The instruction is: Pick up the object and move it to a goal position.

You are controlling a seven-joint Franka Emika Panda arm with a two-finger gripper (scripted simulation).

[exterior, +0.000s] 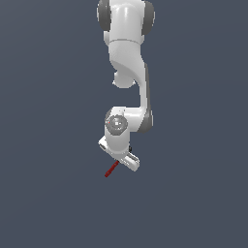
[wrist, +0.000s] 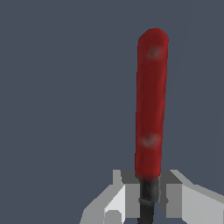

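The object (wrist: 151, 105) is a thin stick with a red handle and a dark shaft. In the wrist view the red handle reaches out beyond the fingertips, and the dark shaft sits between the two grey fingers (wrist: 127, 199). My gripper (wrist: 148, 192) is shut on that shaft, with both fingers pressed against it. The stick's head is hidden below the frame edge. In the exterior view the gripper (exterior: 121, 161) points down under the white arm. The object's red handle (exterior: 111, 169) juts out of it, slanting down toward the exterior view's left.
A plain dark blue-grey surface (exterior: 193, 193) fills the background in both views. The white arm (exterior: 127, 58) comes down from the top of the exterior view. No other objects or goal marker show.
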